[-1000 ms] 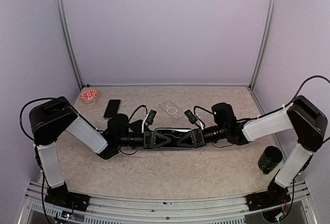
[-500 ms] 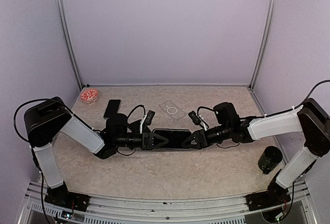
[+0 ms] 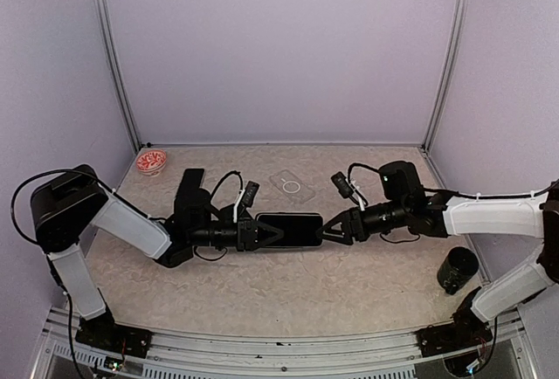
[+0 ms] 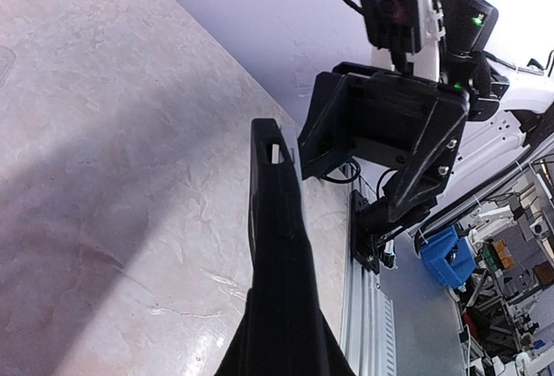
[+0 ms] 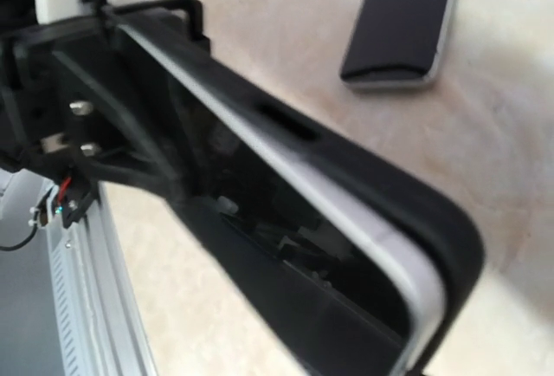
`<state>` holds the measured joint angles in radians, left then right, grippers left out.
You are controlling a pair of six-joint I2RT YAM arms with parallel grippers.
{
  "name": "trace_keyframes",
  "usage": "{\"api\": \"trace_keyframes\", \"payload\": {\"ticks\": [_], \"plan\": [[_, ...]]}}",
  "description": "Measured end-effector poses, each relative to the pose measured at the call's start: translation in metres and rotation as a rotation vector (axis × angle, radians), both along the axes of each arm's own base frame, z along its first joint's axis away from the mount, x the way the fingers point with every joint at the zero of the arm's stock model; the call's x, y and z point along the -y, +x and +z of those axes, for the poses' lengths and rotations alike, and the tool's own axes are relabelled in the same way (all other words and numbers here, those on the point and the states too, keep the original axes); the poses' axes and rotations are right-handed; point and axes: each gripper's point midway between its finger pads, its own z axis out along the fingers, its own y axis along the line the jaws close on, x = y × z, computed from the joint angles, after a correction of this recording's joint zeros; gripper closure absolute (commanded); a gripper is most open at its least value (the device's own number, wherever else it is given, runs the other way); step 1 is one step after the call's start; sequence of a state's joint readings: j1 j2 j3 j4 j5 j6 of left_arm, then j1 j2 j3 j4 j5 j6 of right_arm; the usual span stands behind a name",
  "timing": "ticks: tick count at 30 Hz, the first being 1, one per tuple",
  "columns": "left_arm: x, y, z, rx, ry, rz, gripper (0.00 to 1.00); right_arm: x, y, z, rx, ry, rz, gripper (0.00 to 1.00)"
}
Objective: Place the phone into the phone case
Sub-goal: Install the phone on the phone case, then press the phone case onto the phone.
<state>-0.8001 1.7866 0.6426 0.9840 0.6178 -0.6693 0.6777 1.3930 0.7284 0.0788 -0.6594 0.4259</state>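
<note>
L gripper (image 3: 258,232) pinched black phone case (image 3: 290,229) over desk (image 3: 349,300); R gripper (image 3: 328,231) at its other end, grip unclear.

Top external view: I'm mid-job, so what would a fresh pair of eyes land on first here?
The black phone is stretched between both arms at the table's middle. The left gripper is clamped on its left end and the right gripper is at its right end, though its grip is unclear. Behind it lie a clear case and a second dark phone, with a red bowl in the far left corner.
</note>
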Motion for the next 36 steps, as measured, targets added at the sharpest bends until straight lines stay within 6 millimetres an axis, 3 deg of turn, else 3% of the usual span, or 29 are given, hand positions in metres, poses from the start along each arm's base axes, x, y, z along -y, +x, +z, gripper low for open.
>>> {"api": "trace_keyframes", "payload": {"ticks": [9, 16, 19, 25, 36], "plan": [[-0.006, -0.007, -0.003, -0.003, 0.022, -0.01, 1.0, 0.009, -0.008, 0.038, 0.123, 0.057, 0.031, 0.35], [-0.008, -0.018, 0.023, 0.049, -0.025, -0.045, 1.0, 0.013, -0.017, 0.033, 0.114, 0.067, 0.059, 0.34], [-0.01, -0.026, 0.032, 0.064, -0.044, -0.069, 1.0, 0.013, -0.023, 0.032, 0.104, 0.087, 0.087, 0.29], [-0.011, -0.04, 0.044, 0.089, -0.086, -0.125, 1.0, 0.008, -0.037, 0.042, 0.104, 0.173, 0.17, 0.24], [-0.014, -0.061, 0.062, 0.115, -0.17, -0.225, 1.0, 0.0, -0.049, 0.058, 0.104, 0.287, 0.276, 0.25]]}}
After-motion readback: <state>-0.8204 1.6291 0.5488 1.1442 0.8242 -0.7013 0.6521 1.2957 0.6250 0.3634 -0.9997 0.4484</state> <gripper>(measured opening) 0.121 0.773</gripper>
